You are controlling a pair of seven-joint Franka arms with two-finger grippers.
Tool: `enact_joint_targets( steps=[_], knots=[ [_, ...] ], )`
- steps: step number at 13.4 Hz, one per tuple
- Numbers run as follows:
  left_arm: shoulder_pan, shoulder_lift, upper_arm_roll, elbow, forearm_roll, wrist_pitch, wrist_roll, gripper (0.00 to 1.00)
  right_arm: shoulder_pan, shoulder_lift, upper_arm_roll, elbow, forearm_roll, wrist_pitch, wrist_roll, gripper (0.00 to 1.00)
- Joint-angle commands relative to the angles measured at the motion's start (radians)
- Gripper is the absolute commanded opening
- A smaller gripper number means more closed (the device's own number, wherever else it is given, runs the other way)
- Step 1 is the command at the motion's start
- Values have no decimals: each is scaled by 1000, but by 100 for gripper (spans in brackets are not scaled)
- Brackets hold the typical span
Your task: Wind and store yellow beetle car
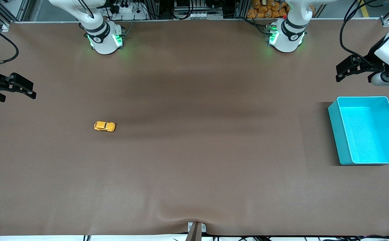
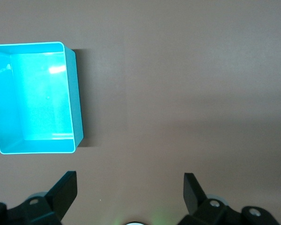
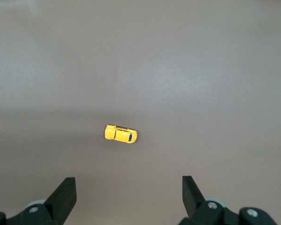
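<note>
The yellow beetle car (image 1: 104,126) (image 3: 121,134) stands on its wheels on the brown table toward the right arm's end, with nothing touching it. My right gripper (image 1: 16,93) (image 3: 129,187) hangs high above that end of the table, open and empty, and the car shows on the table a little ahead of its fingertips. My left gripper (image 1: 341,72) (image 2: 129,187) hovers open and empty over the left arm's end, above the table beside the turquoise bin (image 1: 335,131) (image 2: 77,98).
The turquoise bin is empty and sits at the left arm's end of the table. Both arm bases (image 1: 104,38) (image 1: 286,36) stand along the table edge farthest from the front camera. A small clamp (image 1: 196,230) sits at the nearest edge.
</note>
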Motion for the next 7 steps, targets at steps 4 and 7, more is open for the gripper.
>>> enact_joint_targets(
  steps=[4, 7],
  knots=[
    [7, -8, -1, 8, -2, -9, 15, 100, -7, -21, -5, -19, 11, 12, 16, 100],
    [8, -6, 0, 8, -2, -9, 15, 100, -5, -18, -5, -19, 11, 14, 18, 100]
  ],
)
